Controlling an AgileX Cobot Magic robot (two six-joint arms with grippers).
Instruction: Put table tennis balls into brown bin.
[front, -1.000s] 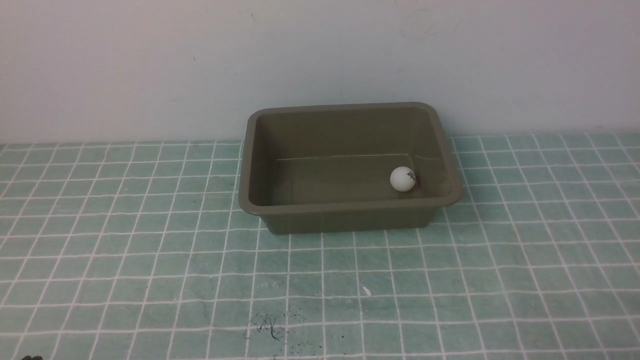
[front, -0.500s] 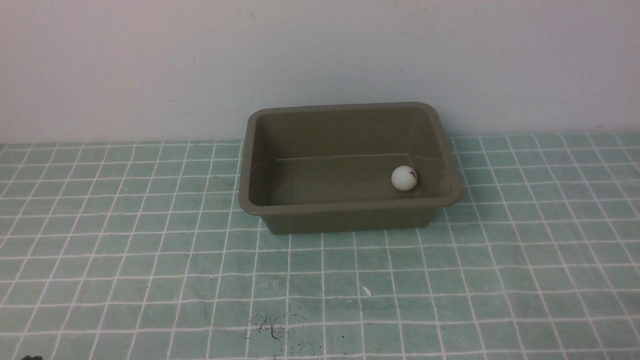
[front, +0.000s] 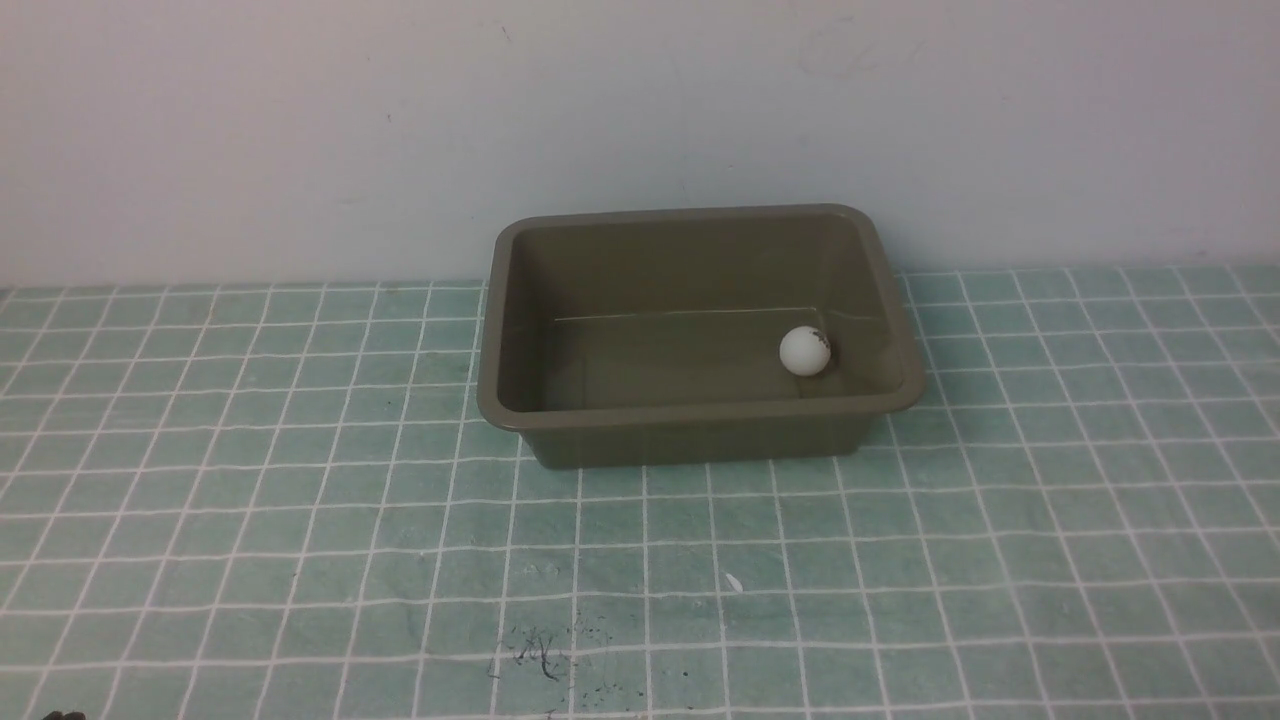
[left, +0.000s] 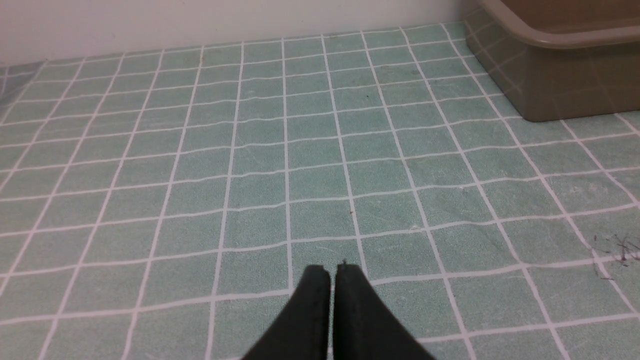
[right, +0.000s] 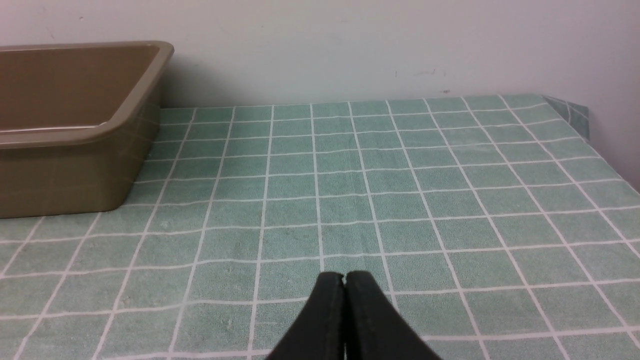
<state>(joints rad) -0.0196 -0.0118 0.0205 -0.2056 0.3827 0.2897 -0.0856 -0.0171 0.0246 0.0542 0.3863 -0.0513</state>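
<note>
Olive-brown plastic is what you see at the back of the table: the brown bin sits against the wall on the green checked cloth, and the white table tennis ball lies inside it on the floor, close to the bin's right wall. Compare it with half a second ago and you will find the ball has shifted slightly toward the back and a touch to the left, and its dark printed mark now sits higher on its upper right side, so it has rolled a little; the bin itself has not moved. Neither arm shows in your front view. In the left wrist view the left gripper has its black fingers pressed almost together with nothing between them, low over the cloth. The right gripper looks the same in its wrist view, fingers closed and empty, well apart from the bin.
</note>
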